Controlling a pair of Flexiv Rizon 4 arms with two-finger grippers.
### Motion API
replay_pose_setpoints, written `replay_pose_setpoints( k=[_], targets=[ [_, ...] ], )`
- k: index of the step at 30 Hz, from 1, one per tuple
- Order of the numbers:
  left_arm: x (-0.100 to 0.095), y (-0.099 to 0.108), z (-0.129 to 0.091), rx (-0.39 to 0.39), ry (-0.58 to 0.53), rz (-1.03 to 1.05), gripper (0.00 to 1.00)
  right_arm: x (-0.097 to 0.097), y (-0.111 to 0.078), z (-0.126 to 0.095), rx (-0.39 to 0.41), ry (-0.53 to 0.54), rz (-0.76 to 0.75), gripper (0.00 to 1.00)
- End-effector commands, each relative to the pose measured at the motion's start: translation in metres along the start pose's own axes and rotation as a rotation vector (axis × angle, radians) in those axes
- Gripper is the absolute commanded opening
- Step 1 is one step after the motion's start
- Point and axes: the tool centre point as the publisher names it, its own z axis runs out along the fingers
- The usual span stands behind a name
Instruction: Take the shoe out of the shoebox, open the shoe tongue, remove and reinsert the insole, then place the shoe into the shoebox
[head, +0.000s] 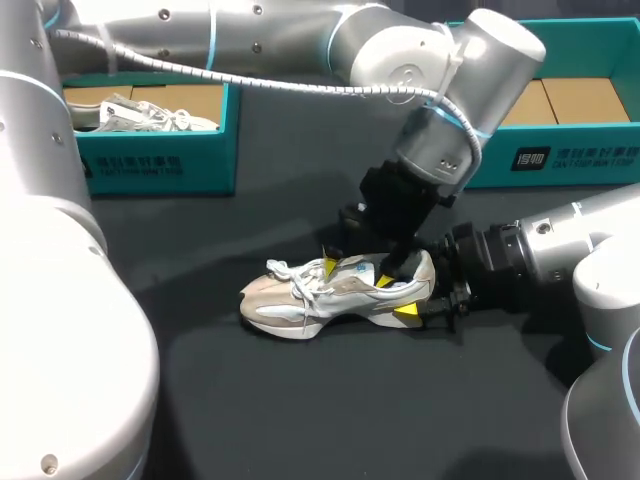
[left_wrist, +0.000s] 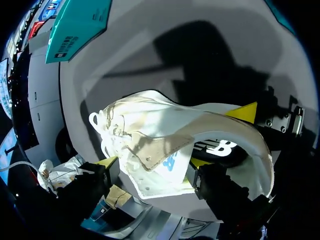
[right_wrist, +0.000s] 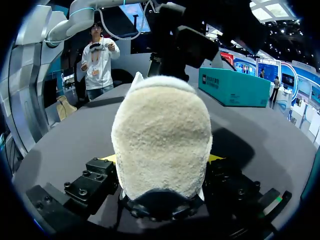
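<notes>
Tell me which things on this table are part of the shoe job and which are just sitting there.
In the job: shoe on the table; left gripper at its tongue; right gripper shut on its heel; far-right shoebox, probably.
Lying about: far-left shoebox; second shoe inside it.

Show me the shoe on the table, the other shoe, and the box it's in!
shoe on the table (head: 295, 305), head view, on its pale side near the toe.
other shoe (head: 140, 115), head view, on its middle.
box (head: 150, 165), head view, on its front wall.
</notes>
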Motion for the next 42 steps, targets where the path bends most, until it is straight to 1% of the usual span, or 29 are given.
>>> replay_pose_setpoints(
  k=[1,2,7,10,13,19,26,27,30,32,35,38,39,40,42],
  targets=[
    [0.0,-0.001,0.004,-0.008,-0.007,0.001,0.69,-0.001,-0.001,0.001,0.005,0.0,0.0,0.0],
    [-0.001,-0.001,0.004,-0.013,-0.012,0.005,0.63,-0.001,-0.001,0.001,0.005,0.0,0.0,0.0],
    [-0.005,0.002,0.005,-0.012,-0.016,0.01,0.51,-0.001,-0.001,0.001,0.005,0.0,0.0,0.0],
    [-0.007,0.004,0.004,0.001,-0.017,0.018,0.47,-0.001,-0.001,0.001,0.005,0.0,0.0,0.0],
    [-0.01,0.006,0.002,0.027,-0.023,0.019,0.45,-0.001,-0.001,0.001,0.005,0.0,0.0,0.0],
    [-0.013,0.005,-0.004,0.061,-0.043,0.037,0.44,-0.001,-0.001,0.001,0.005,0.0,0.0,0.0],
    [-0.008,-0.003,-0.008,0.066,-0.071,0.051,0.42,-0.001,-0.001,0.001,0.005,0.0,0.0,0.0],
    [-0.007,-0.004,-0.009,0.067,-0.076,0.055,0.4,-0.001,-0.001,0.001,0.005,0.0,0.0,0.0],
    [-0.007,-0.005,-0.009,0.069,-0.079,0.058,0.4,-0.001,-0.001,0.001,0.005,0.0,0.0,0.0],
    [-0.007,-0.005,-0.013,0.072,-0.081,0.069,0.36,-0.001,-0.001,0.001,0.005,0.0,0.0,0.0],
    [-0.007,-0.006,-0.015,0.076,-0.081,0.075,0.27,-0.001,-0.001,0.001,0.005,0.0,0.0,0.0],
    [-0.009,-0.003,-0.017,0.083,-0.076,0.08,0.2,-0.001,-0.001,0.001,0.005,0.0,0.0,0.0],
    [-0.012,-0.002,-0.017,0.085,-0.071,0.084,0.15,-0.001,-0.001,0.001,0.005,0.0,0.0,0.0],
    [-0.014,0.0,-0.016,0.087,-0.064,0.087,0.01,-0.001,-0.001,0.001,0.005,0.0,0.0,0.0],
    [-0.02,0.002,-0.016,0.09,-0.043,0.09,0.0,-0.001,-0.001,0.001,0.005,0.0,0.0,0.0]
  ],
)
